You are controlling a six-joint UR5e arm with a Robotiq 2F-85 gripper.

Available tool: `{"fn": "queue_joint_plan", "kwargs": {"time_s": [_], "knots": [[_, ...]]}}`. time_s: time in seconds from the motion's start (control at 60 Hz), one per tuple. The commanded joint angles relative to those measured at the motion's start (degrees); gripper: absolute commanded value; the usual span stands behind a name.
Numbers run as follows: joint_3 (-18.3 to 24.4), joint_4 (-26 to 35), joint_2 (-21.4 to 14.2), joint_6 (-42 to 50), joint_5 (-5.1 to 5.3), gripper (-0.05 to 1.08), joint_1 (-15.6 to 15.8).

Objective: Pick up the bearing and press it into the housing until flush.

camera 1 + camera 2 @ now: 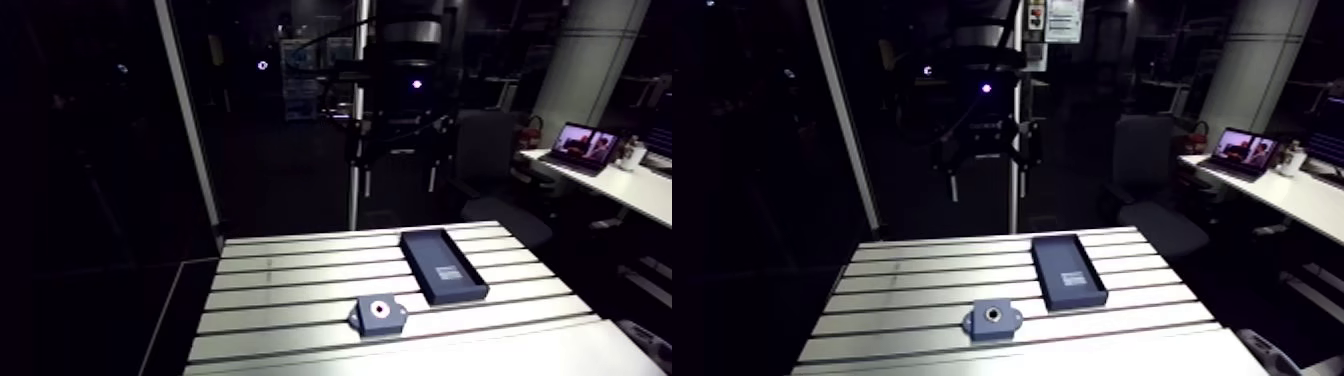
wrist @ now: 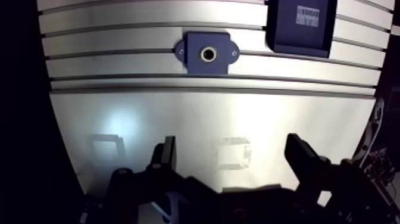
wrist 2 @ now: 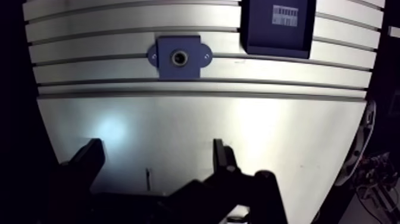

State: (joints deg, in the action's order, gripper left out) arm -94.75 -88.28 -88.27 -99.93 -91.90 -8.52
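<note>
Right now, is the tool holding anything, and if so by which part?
Nothing is held. The tool is open over bare table; the housing lies ahead of it, untouched.

You are looking at the housing (image 1: 381, 315), a small blue block with a rounded, screw-holed ear at either side, which is lying flat on the slotted table (image 2: 178, 119) near the dark tray (image 2: 300, 37), its round bore facing up and showing a pale ring (image 2: 208, 54) (bearing or not, you cannot tell).
</note>
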Motion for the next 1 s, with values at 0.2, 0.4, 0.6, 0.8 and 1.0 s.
{"fn": "queue_joint_plan", "kwargs": {"time_s": [0.2, 0.4, 0.6, 0.8, 1.0], "knots": [[3.3, 0.4, -0.7, -1.0, 0.19, 0.01, -2.6], [6.2, 1.9, -0.7, -1.1, 0.19, 0.01, -2.7], [6.7, 2.0, -0.7, -0.8, 0.44, 0.01, -3.5], [6.7, 1.7, -0.8, -0.2, 0.8, 0.01, -3.4], [7.3, 1.6, -0.5, 0.0, 0.8, 0.01, -3.3]]}}
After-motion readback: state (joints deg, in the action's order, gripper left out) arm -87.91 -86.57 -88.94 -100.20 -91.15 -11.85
